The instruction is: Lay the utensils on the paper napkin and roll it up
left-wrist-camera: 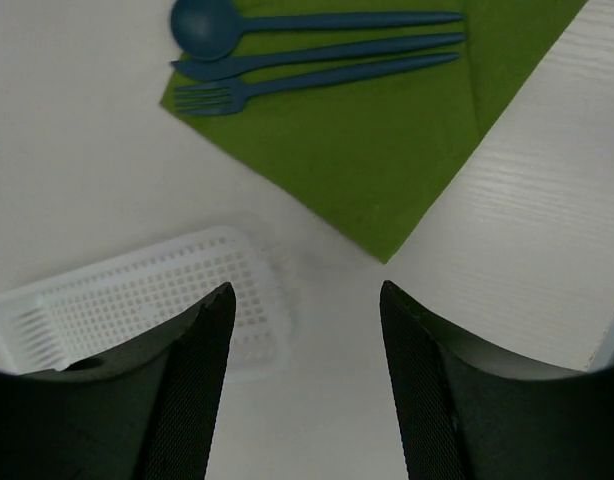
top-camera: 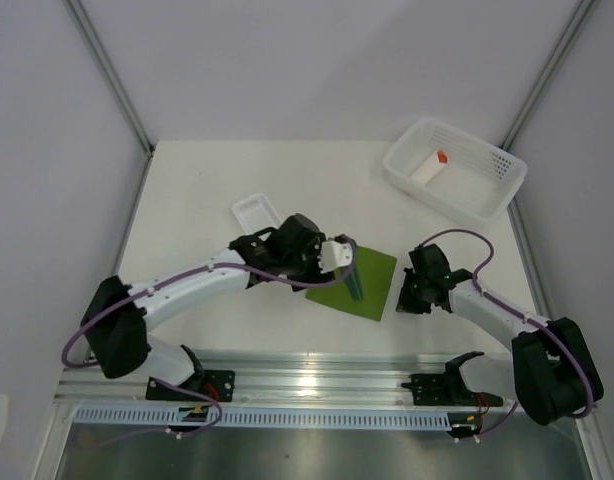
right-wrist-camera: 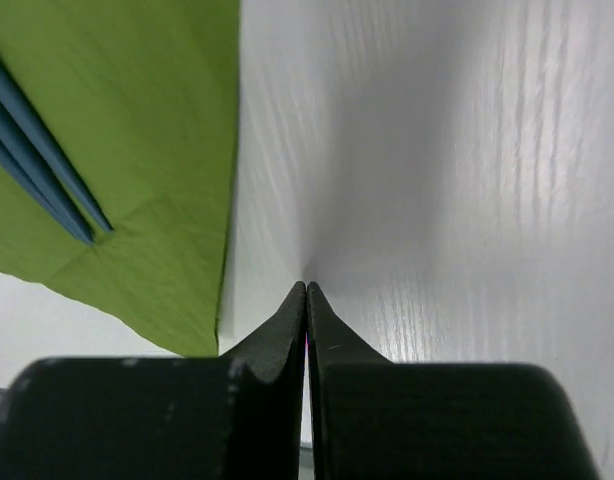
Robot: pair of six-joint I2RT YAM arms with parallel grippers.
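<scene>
While right gripper [right-wrist-camera: 306, 300] is pressed shut on nothing beside paper napkin [top-camera: 374, 288] at frame centre, left gripper [left-wrist-camera: 305, 292] gapes empty over its upper-left edge, both arms angled inward, utensils [left-wrist-camera: 317, 52] on it.

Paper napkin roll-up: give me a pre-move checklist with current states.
1. ok: the utensils lie side by side on the paper napkin, heads near one corner.
2. ok: the paper napkin is flat and not yet rolled.
3. not ok: the right gripper has no hold on the napkin edge. It is shut on nothing, over the bare table just beside that edge.
4. ok: the left gripper is open with nothing between its fingers.
5. ok: the white tray is close to a napkin corner but apart from it.
</scene>
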